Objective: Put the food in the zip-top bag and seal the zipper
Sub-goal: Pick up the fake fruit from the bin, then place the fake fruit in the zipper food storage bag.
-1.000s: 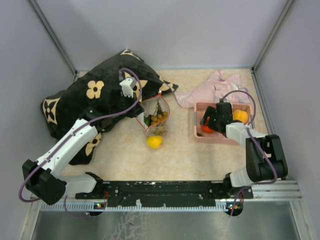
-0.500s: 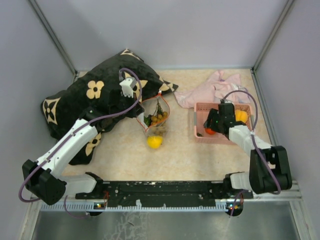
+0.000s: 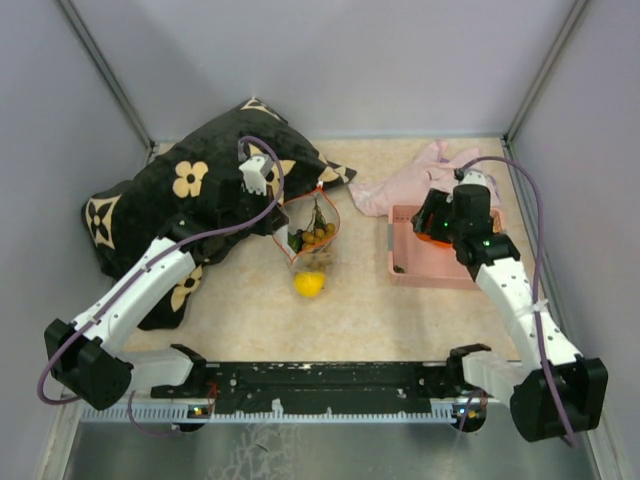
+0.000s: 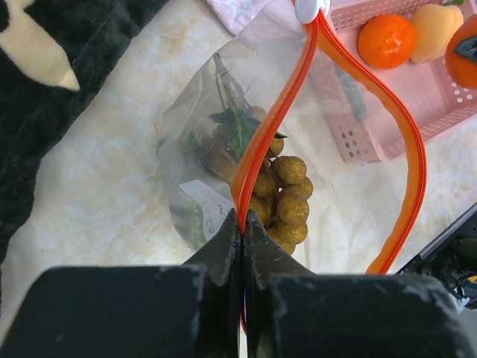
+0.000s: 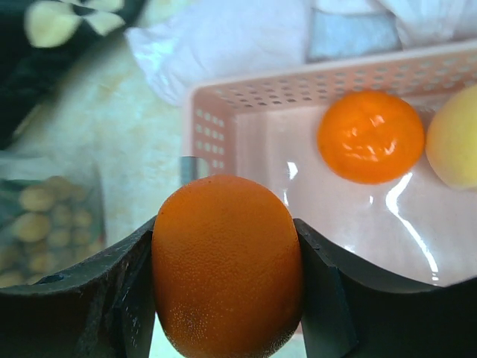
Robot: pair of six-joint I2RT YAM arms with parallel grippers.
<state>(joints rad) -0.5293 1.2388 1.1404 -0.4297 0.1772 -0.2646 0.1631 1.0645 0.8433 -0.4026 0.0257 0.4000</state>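
The clear zip-top bag lies mid-table with its mouth held apart, the orange-red zipper curving in two strips. My left gripper is shut on the near zipper strip. Inside the bag sits a brownish-green grape bunch with some dark leafy fruit. A yellow lemon lies on the table just in front of the bag. My right gripper is shut on an orange round fruit, held above the left end of the pink basket. Another orange fruit and a pale yellow fruit remain in the basket.
A black flowered cushion fills the back left, right beside my left arm. A pale pink cloth lies behind the basket. Grey walls enclose the table on three sides.
My right gripper closed on the orange fruit and lifted it out of the basket, moving almost straight up. The left gripper and the bag stayed put.
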